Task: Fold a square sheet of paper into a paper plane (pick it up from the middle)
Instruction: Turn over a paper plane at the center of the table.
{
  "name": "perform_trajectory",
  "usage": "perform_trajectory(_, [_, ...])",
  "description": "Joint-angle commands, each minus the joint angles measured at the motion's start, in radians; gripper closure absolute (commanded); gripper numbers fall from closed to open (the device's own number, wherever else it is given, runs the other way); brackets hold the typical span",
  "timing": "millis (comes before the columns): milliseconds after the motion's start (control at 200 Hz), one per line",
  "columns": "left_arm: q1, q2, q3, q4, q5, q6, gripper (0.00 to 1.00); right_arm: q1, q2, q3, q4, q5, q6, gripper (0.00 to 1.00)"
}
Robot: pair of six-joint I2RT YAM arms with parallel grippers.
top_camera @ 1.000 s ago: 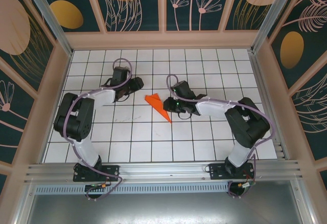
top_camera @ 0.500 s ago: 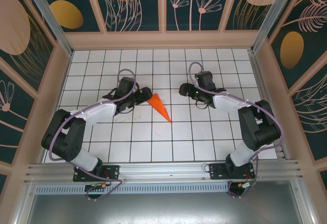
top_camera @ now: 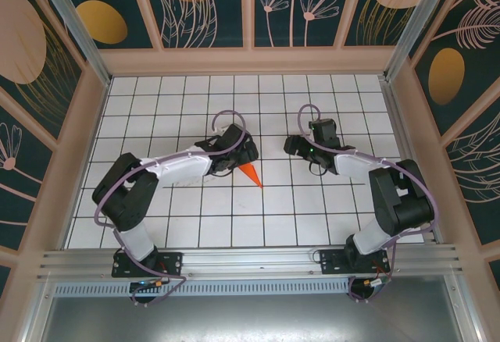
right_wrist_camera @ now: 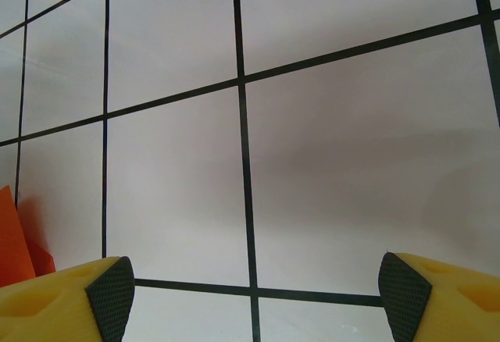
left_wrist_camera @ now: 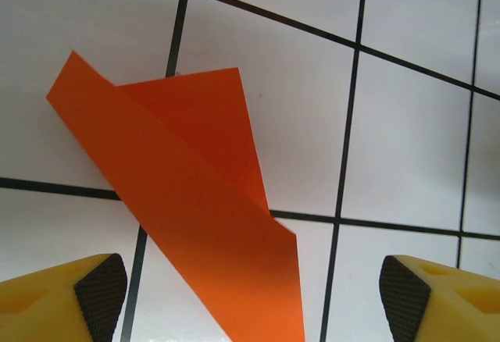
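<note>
Since the paper plane is only thin folded sheet, I judge it near weightless, limp, and quick to crumple or skate on the white gridded floor. One flap already looks ready to spring open. It lies near mid-floor, nose toward the arm bases, tail beneath the left gripper, whose jaws stand wide and empty. The right gripper hovers near, jaws likewise wide, holding nothing. Best hold: a light pinch across the layered middle fold.
</note>
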Motion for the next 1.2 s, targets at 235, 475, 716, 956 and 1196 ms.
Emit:
perform_trajectory(235, [-0.019,0.110,0.107,-0.196,-0.110,0.012,0.18,-0.006,-0.044,-0.036,0.040,-0.017,0.010,0.16])
perform_trajectory(475, [-0.019,0.020,0.041,-0.177,-0.120,-0.053,0.24,-0.006,-0.030,-0.032,0.041,-0.043,0.016,0.19])
perform_trajectory(716, [-0.020,-0.016,-0.048,-0.044,-0.063,-0.149,0.39,-0.005,-0.023,-0.029,0.036,-0.045,0.016,0.21])
perform_trajectory(956, [-0.019,-0.032,-0.115,0.049,-0.037,-0.257,0.59,-0.005,-0.015,-0.025,0.031,-0.039,0.016,0.22])
perform_trajectory(1196, [-0.020,-0.052,-0.155,0.092,-0.052,-0.286,0.81,-0.004,-0.008,-0.026,0.031,-0.036,0.016,0.22])
